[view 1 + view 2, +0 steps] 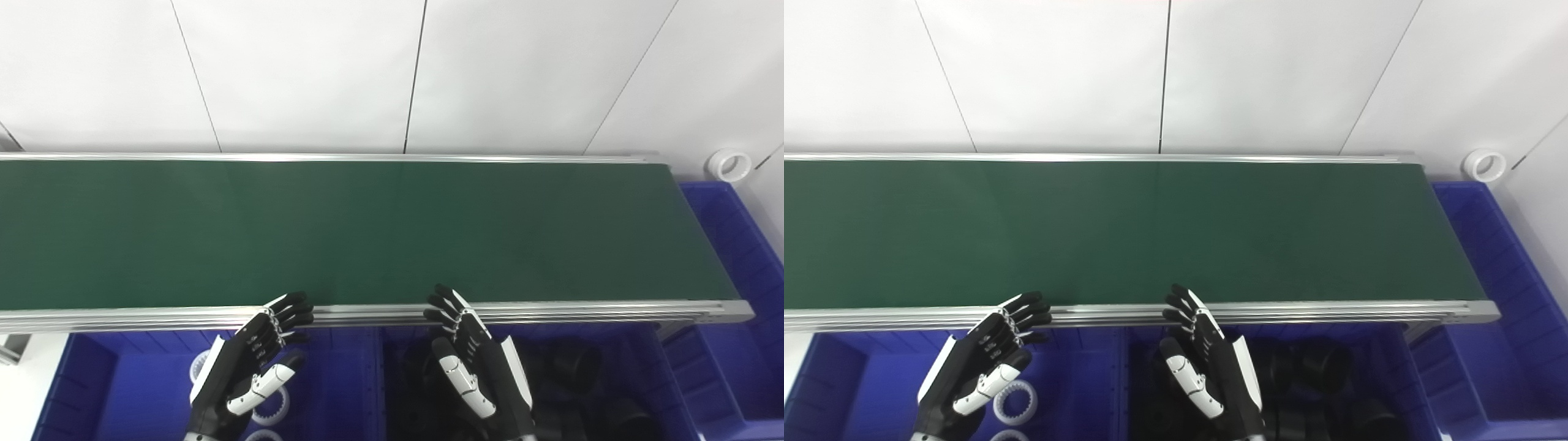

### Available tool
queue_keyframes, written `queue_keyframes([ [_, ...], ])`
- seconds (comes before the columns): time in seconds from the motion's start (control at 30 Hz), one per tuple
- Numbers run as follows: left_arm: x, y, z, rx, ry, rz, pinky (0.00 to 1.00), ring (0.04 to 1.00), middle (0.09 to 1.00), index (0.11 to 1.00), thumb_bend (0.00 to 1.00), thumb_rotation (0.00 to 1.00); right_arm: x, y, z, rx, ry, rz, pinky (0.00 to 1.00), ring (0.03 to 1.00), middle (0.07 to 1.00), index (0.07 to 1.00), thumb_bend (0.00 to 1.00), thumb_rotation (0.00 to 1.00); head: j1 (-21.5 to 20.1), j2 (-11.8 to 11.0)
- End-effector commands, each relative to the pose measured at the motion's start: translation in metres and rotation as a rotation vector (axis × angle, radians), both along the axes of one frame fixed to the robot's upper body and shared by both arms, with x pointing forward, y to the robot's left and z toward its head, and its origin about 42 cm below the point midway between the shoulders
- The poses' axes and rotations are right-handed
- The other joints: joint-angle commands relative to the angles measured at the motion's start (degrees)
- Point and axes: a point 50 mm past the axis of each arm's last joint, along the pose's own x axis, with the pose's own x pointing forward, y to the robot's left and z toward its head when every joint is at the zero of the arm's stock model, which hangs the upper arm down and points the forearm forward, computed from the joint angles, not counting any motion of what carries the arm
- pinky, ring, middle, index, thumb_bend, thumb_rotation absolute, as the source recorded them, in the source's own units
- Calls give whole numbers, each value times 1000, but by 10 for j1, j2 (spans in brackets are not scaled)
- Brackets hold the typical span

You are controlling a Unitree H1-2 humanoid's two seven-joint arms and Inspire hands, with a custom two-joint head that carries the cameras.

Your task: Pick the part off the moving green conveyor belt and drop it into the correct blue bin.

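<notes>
The green conveyor belt (367,229) runs across the view with no part on it. My left hand (251,361) hovers open over the left blue bin (141,380), its fingertips at the belt's near rail. My right hand (474,364) is open too, held over the middle blue bin (612,343), fingers reaching the same rail. Neither hand holds anything. White gear rings (1015,401) lie in the left bin. Black round parts (569,392) fill the middle bin.
A third blue bin (741,245) stands at the belt's right end. A white ring (729,164) lies on the surface beyond it. A white panelled wall (392,73) rises behind the belt. The aluminium rail (551,309) edges the belt's near side.
</notes>
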Motion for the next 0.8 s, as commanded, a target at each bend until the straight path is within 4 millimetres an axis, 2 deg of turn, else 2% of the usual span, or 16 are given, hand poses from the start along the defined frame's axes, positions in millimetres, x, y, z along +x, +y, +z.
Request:
queue_keyframes([
  [0.0, 2, -2, 7, -13, -55, -6, 688, 778, 796, 810, 769, 487, 0, 2, 7, 14, -33, 1, 727, 815, 861, 905, 497, 745, 1, 1],
  [0.3, 2, -3, 7, -15, -55, -9, 690, 782, 799, 811, 733, 467, 1, 2, 6, 18, -32, 0, 725, 815, 858, 902, 494, 735, 5, -2],
  [0.77, 3, -4, 5, -17, -55, -8, 684, 776, 796, 810, 735, 456, 1, 1, 6, 14, -31, 3, 728, 816, 861, 905, 484, 741, 8, -4],
])
